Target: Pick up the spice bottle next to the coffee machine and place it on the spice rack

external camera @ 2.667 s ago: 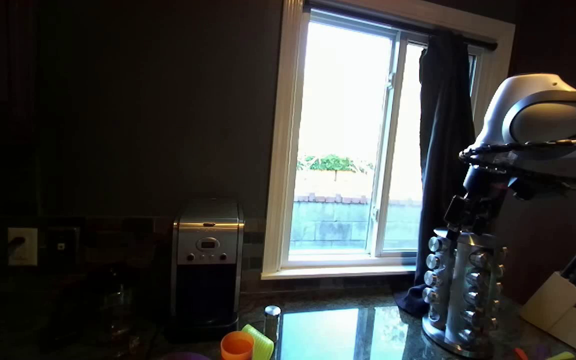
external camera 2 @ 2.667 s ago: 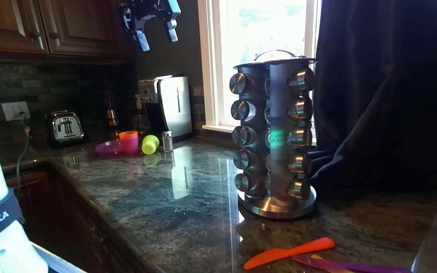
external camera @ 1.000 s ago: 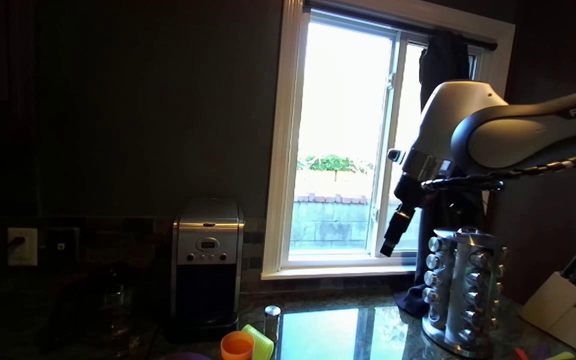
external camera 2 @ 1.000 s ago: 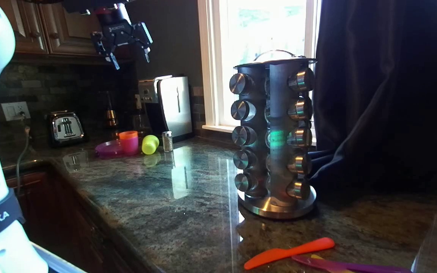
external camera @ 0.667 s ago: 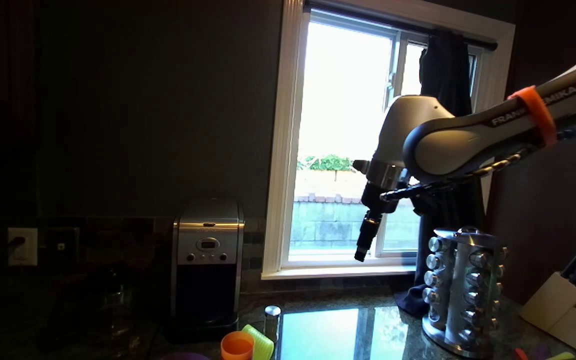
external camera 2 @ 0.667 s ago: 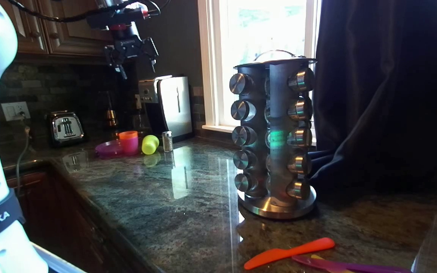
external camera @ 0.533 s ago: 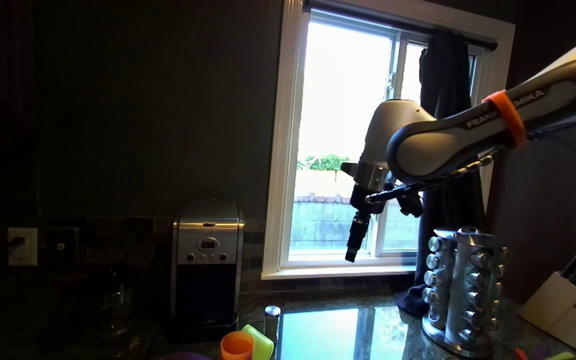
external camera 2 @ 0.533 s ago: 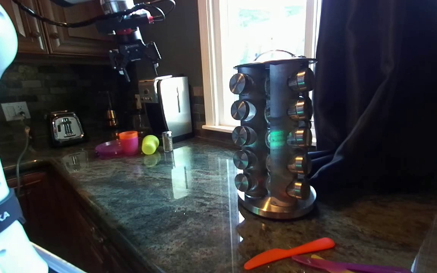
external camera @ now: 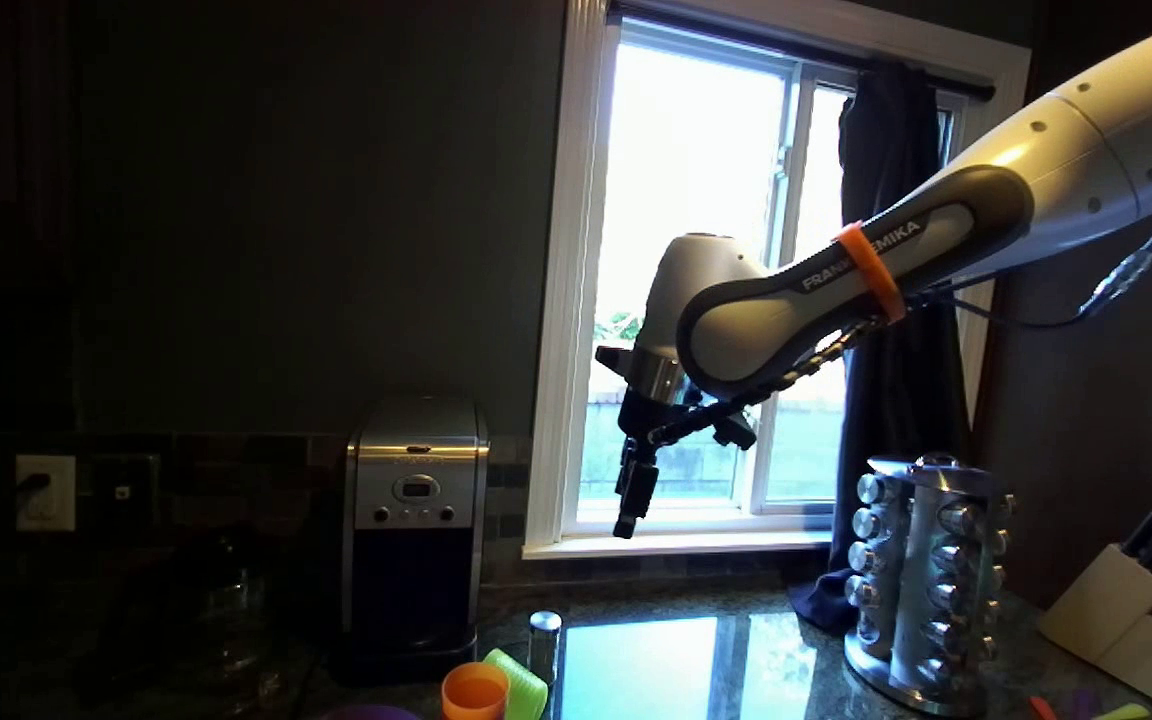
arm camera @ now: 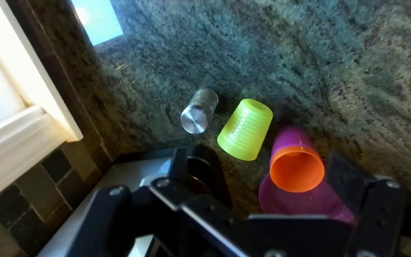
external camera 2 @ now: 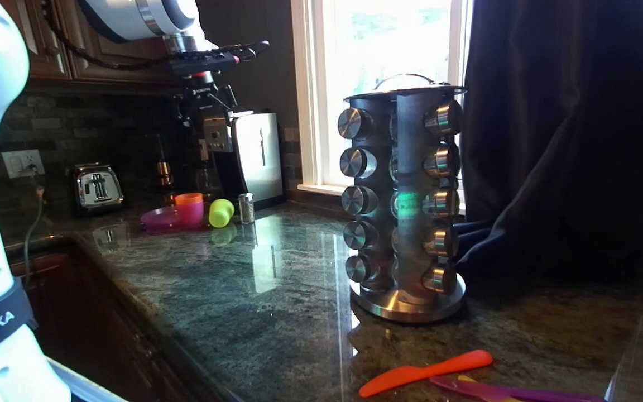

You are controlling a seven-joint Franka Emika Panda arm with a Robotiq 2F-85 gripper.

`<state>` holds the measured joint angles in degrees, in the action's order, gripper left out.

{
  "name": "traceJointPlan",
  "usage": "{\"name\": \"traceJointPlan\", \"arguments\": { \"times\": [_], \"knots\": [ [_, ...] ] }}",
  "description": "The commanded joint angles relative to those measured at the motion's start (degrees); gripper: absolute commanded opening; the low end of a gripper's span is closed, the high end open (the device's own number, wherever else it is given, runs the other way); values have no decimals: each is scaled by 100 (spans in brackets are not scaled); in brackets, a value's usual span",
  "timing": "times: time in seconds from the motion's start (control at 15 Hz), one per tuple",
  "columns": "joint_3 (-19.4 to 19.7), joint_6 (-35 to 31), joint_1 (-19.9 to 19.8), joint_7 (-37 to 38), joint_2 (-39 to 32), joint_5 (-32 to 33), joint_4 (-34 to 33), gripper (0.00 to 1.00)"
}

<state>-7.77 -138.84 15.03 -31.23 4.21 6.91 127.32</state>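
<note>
The spice bottle, a small clear jar with a silvery cap, stands upright on the counter beside the coffee machine, in both exterior views (external camera: 544, 648) (external camera 2: 247, 210) and the wrist view (arm camera: 202, 109). The coffee machine (external camera: 416, 560) is silver-topped with a dark lower body; its top shows in the wrist view (arm camera: 128, 175). The spice rack (external camera 2: 413, 223), a round tower of capped jars, stands nearer the window's right side (external camera: 921, 590) and is out of the wrist view. My gripper (arm camera: 257, 157) is open and empty, held well above the counter; the bottle lies ahead of its fingertips, not between them.
A green cup (arm camera: 245, 129) lies beside the bottle. An orange cup inside a magenta one (arm camera: 296, 167) stands by a purple plate (arm camera: 287, 203). A toaster (external camera 2: 97, 188), an orange knife (external camera 2: 427, 371), a knife block (external camera: 1126, 620), a curtain (external camera 2: 561, 139) and a window sill (external camera: 676, 545) also show.
The arm has swung from above the spice rack leftward and lower toward the coffee machine in an exterior view. The gripper stays open; the bottle, cups and rack have not moved.
</note>
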Motion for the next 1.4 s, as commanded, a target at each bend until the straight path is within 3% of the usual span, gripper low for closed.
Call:
{"name": "traceJointPlan", "arguments": {
  "times": [0.0, 0.27, 0.33, 1.0, 1.33],
  "knots": [
    [-123, -437, -96, -533, -630, 25, -351, 100],
    [-158, -372, -215, -324, -1171, 256, -698, 100],
    [-210, -479, -233, -437, -881, 146, -441, 100],
    [-229, -476, -298, -406, -1162, 200, -676, 100],
    [-256, -473, -354, -587, -1707, 389, -1119, 100]
  ]
}}
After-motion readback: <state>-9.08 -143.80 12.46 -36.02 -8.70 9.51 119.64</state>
